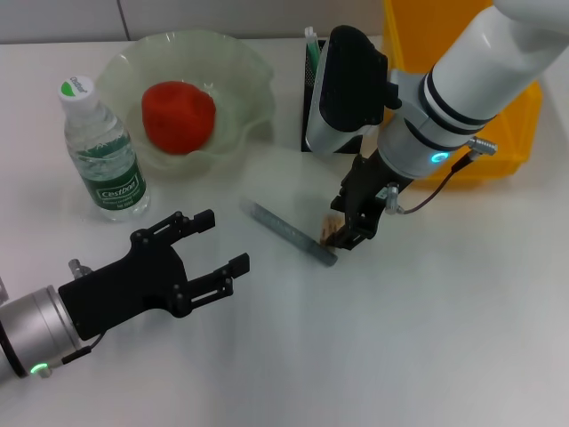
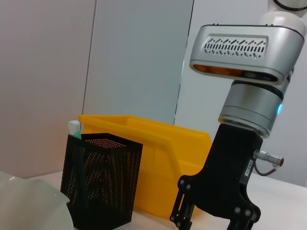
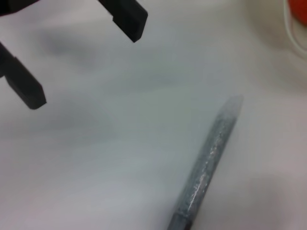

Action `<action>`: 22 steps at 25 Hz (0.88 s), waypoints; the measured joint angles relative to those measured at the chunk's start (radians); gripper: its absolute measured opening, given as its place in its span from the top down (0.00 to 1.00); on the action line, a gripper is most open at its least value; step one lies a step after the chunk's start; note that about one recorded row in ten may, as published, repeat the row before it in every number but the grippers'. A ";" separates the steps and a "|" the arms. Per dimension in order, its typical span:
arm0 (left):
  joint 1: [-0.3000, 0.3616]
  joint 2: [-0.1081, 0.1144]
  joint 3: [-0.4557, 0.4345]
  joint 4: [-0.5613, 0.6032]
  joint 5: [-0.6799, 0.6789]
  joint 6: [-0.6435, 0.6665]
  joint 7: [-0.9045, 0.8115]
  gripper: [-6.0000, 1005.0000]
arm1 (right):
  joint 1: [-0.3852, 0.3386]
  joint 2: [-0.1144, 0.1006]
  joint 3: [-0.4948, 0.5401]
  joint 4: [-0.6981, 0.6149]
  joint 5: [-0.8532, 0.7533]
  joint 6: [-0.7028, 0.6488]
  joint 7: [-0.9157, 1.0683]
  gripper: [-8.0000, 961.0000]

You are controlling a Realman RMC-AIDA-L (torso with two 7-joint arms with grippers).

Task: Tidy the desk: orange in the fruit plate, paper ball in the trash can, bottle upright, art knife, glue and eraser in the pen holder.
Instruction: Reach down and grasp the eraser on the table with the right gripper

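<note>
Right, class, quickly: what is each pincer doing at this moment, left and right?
Left pincer: open, holding nothing, above the bare table.
Right pincer: down at the end of the grey art knife; open or shut cannot be told.

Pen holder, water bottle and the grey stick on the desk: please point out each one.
Pen holder (image 2: 101, 182), left wrist view, on its mesh front wall.
Water bottle (image 1: 108, 175), head view, on its label.
Grey stick (image 3: 207, 165), right wrist view, mid-length of its body.

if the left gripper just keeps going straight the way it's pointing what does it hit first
Probably the grey art knife. The open left gripper points across the table toward it and the right gripper just beyond, though height above the table is unclear.
</note>
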 joint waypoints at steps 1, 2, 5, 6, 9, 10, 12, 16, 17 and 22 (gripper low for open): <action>0.000 0.000 0.000 0.000 0.000 0.000 0.000 0.20 | 0.000 0.000 0.000 0.000 0.001 0.000 0.000 0.37; -0.001 0.001 0.000 0.001 0.000 0.000 0.000 0.20 | 0.000 0.000 0.000 0.002 0.003 0.000 0.001 0.38; -0.003 0.001 0.000 0.001 0.000 0.000 0.000 0.20 | 0.008 0.000 -0.002 0.017 0.008 0.000 0.001 0.42; -0.003 0.001 0.000 0.001 0.000 0.000 0.000 0.20 | 0.010 0.000 -0.002 0.021 0.008 0.001 0.001 0.43; -0.004 0.001 0.000 0.001 0.000 0.000 0.000 0.20 | 0.011 0.000 -0.002 0.023 0.009 0.002 0.000 0.44; -0.004 0.001 0.000 0.001 0.000 0.000 0.000 0.20 | 0.011 0.000 -0.002 0.023 0.010 0.003 0.000 0.44; -0.005 0.001 0.000 0.001 0.000 0.000 0.000 0.20 | 0.012 0.000 -0.002 0.024 0.011 0.008 0.000 0.44; -0.005 0.001 0.000 0.001 0.000 0.000 -0.001 0.20 | 0.012 0.000 -0.002 0.029 0.022 0.015 -0.001 0.44; -0.005 0.001 0.000 0.001 0.000 0.000 -0.001 0.20 | 0.012 0.000 -0.002 0.031 0.024 0.017 -0.002 0.44; -0.005 0.001 0.000 0.002 0.000 -0.001 -0.001 0.20 | 0.021 0.000 -0.002 0.049 0.036 0.024 -0.005 0.44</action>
